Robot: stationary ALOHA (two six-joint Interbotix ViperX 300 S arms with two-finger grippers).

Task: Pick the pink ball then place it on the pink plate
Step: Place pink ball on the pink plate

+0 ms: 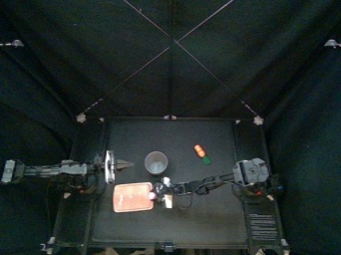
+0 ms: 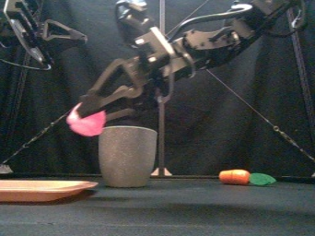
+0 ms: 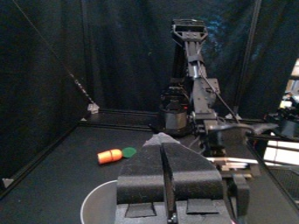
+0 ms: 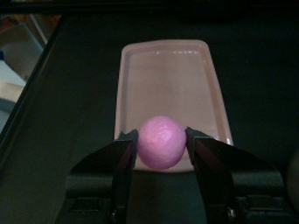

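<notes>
Black curtains are hung around a black table (image 1: 200,214). At left centre of the front view, the pink ball (image 2: 85,121) is held clear of the table, clamped between the jaws of the right gripper (image 2: 96,112), whose arm is stretched in from the upper right. The ball is seen just left of the rim of the tall grey speckled cup (image 2: 128,157) and above the flat pink tray (image 2: 43,189), which lies at the lower left. In the right wrist view the ball (image 4: 163,143) is shown over the tray's (image 4: 170,74) near end, pinched on both sides. A toy carrot (image 2: 235,176) is laid at the lower right, well apart from the cup. The left gripper (image 1: 118,164) is kept at the left of the top view, beside the cup, its jaws pressed together on nothing.
</notes>
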